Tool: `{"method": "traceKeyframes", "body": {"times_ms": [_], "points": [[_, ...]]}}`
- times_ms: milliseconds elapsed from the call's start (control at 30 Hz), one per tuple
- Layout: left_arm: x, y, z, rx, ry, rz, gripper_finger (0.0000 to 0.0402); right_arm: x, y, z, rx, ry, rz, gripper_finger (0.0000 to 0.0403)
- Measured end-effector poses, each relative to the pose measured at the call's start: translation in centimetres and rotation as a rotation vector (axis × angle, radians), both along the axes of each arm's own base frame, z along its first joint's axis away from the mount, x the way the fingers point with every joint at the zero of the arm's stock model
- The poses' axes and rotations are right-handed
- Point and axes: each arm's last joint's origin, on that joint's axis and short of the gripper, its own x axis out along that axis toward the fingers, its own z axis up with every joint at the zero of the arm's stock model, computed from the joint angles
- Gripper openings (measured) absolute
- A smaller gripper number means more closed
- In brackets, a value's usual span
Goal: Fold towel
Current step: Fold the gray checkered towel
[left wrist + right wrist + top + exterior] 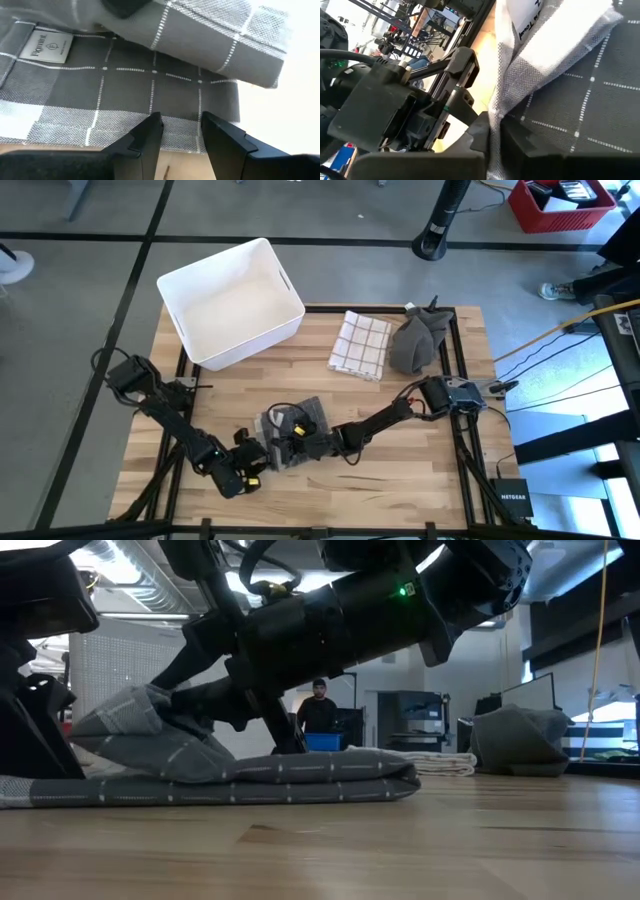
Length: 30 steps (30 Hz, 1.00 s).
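A grey checked towel [290, 428] lies partly folded on the wooden table, near its front edge. My right gripper [296, 442] reaches in from the right and is shut on a raised flap of the towel [140, 708]. It also shows in the right wrist view [495, 131]. My left gripper [256, 464] comes from the left and is open. Its fingertips [181, 120] stand at the towel's near edge [125, 135], clear of the lifted flap [210, 40]. The rest of the towel [300, 780] lies flat on the table. My right gripper pinches the towel's hem with the white band [506, 95] between its two fingers, close to the label. One layer or several, I cannot tell. The held flap is lifted above the flat part of the towel, which lies on the table. My left gripper's fingers stand over the towel's near edge. I cannot tell whether they touch it.
A white bin [230, 300] stands at the far left. A folded white checked towel [360, 345] and a crumpled grey cloth [418, 340] lie at the far right. A person [318, 710] stands in the room behind the table.
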Motion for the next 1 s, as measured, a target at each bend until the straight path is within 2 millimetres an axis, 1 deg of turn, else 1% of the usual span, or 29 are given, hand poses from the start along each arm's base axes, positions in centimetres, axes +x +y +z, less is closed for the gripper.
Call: {"method": "traceKeyframes", "body": {"times_ms": [67, 167, 267, 367, 433, 500, 600, 700, 767, 833, 900, 1000], "points": [[0.0, -0.1, 0.5, -0.033, 0.02, -0.035, 0.0137, 0.0, 0.0, 0.0, -0.001, 0.0, 0.0, 0.0063], [-0.4, -0.1, 1.9, -0.108, 0.056, -0.085, 0.0137, 0.0, 0.0, 0.0, -0.015, 0.002, 0.004, 0.0104], [-1.3, 0.4, 3.6, -0.156, 0.101, -0.11, 0.0137, 0.0, 0.0, 0.0, -0.052, 0.002, 0.016, 0.0139], [-2.3, 1.1, 5.5, -0.191, 0.112, -0.096, 0.0137, 0.0, 0.1, 0.1, -0.074, -0.006, 0.044, 0.0161], [-2.9, 1.6, 6.8, -0.205, 0.083, -0.096, 0.0137, 0.1, 0.2, 0.3, -0.117, -0.019, 0.107, 0.0169], [-3.1, 1.9, 7.9, -0.171, -0.004, -0.087, 0.0137, 0.1, 0.3, 0.8, -0.204, -0.025, 0.186, 0.0171], [-2.7, 2.0, 8.7, -0.066, -0.159, -0.035, 0.0137, -0.1, 0.2, 2.6, -0.332, -0.012, 0.324, 0.0172], [-1.9, 2.5, 7.7, -0.008, -0.199, 0.014, 0.0137, -0.8, -0.1, 4.6, -0.494, 0.07, 0.444, 0.0172], [-1.5, 3.2, 6.3, 0.023, -0.161, 0.061, 0.0137, -1.7, -0.4, 5.1, -0.611, 0.186, 0.517, 0.0172], [-1.0, 4.0, 4.7, 0.044, -0.121, 0.116, 0.0137, -2.7, -0.4, 4.7, -0.691, 0.316, 0.593, 0.0172], [-0.7, 4.6, 3.3, 0.06, -0.074, 0.156, 0.0137, -3.6, -0.1, 3.7, -0.729, 0.434, 0.657, 0.0172], [-0.3, 5.2, 1.7, 0.047, 0.011, 0.181, 0.0137, -4.6, 0.3, 2.5, -0.768, 0.55, 0.698, 0.0172]]}}
